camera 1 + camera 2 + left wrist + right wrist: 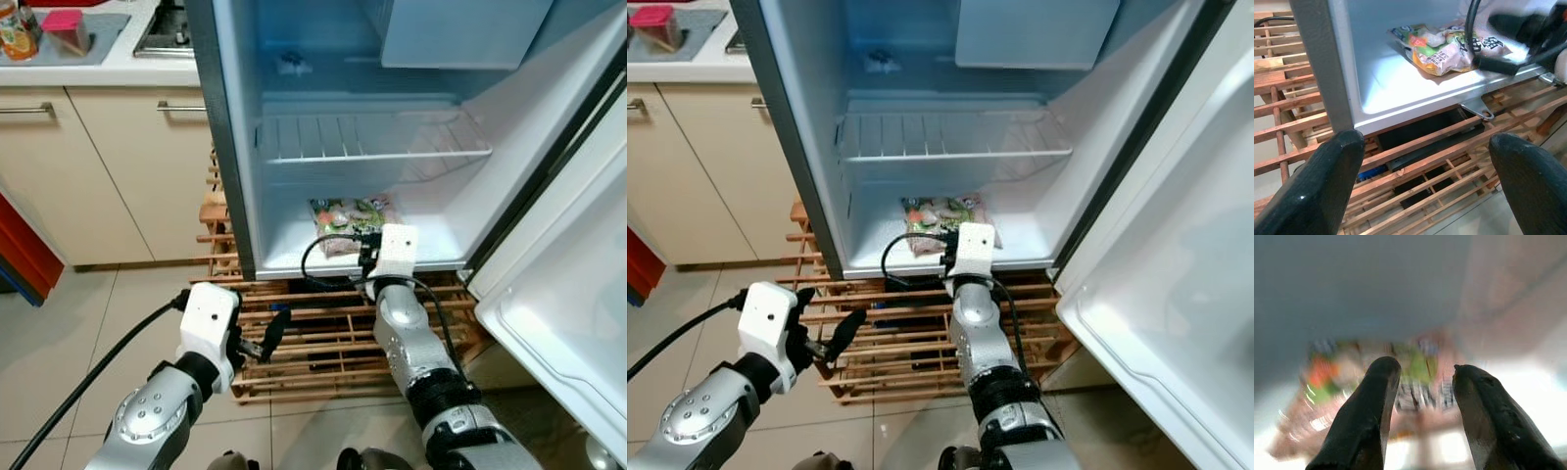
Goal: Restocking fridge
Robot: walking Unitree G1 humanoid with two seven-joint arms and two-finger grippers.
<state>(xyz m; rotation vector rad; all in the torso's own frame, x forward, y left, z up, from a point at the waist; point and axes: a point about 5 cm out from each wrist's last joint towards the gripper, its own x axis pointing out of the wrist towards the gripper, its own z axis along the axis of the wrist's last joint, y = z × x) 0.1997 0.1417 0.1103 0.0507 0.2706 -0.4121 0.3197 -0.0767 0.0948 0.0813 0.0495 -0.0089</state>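
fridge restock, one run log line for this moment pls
fridge: door open | food packet: lying on fridge floor | right gripper: open, at packet | left gripper: open, low outside fridge, holding nothing

Glossy plastic packet, wooden rack

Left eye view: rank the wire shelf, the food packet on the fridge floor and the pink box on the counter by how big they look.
1. Wire shelf, widest by far.
2. Food packet, partly hidden by the right tool.
3. Pink box, smallest, though it sits off at the frame's corner, so true size is unsure.
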